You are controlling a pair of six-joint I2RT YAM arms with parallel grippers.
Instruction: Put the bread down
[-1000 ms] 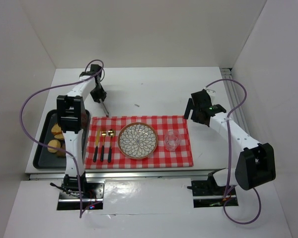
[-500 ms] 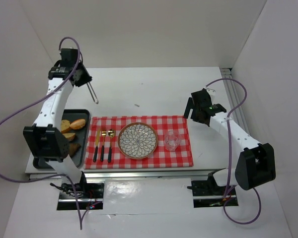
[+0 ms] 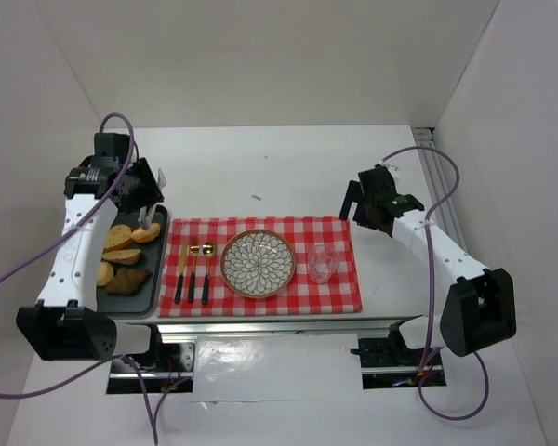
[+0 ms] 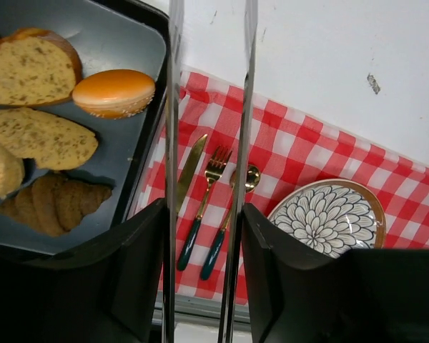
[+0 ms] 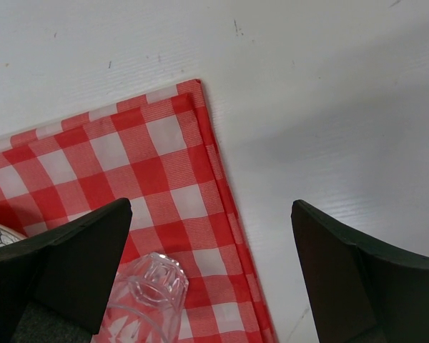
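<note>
Top view: a dark tray (image 3: 156,295) sits at the left edge of the white table (image 3: 288,177), just beside a red-and-white checked cloth (image 3: 339,279). All the bread is inside the tray, seen best in the left wrist view: a round glazed bun (image 4: 114,93) near the tray's right wall, two seeded slices (image 4: 30,70) (image 4: 43,138) to its left and lower left, a croissant (image 4: 53,202) at lower centre, and a pale roll (image 4: 0,168) cut off by the left edge of the frame. The pieces lie close together, some touching. The left gripper (image 4: 210,21) hangs over the tray's back right corner. Its long thin fingers (image 4: 174,107) run parallel with a moderate gap and nothing between them. The bun appears just left of the left-hand finger; whether they touch cannot be told. On the cloth, left to right: knife (image 4: 189,171), fork (image 4: 211,179), spoon (image 4: 243,179), then a flower-patterned plate (image 4: 329,221) with its whole pattern showing, and a clear glass (image 3: 322,264) to the plate's right. The right gripper (image 5: 211,207) hovers over the cloth's upper right corner, fingers (image 5: 79,264) spread wide, gripping nothing, the glass at the lower left of its view.
</note>
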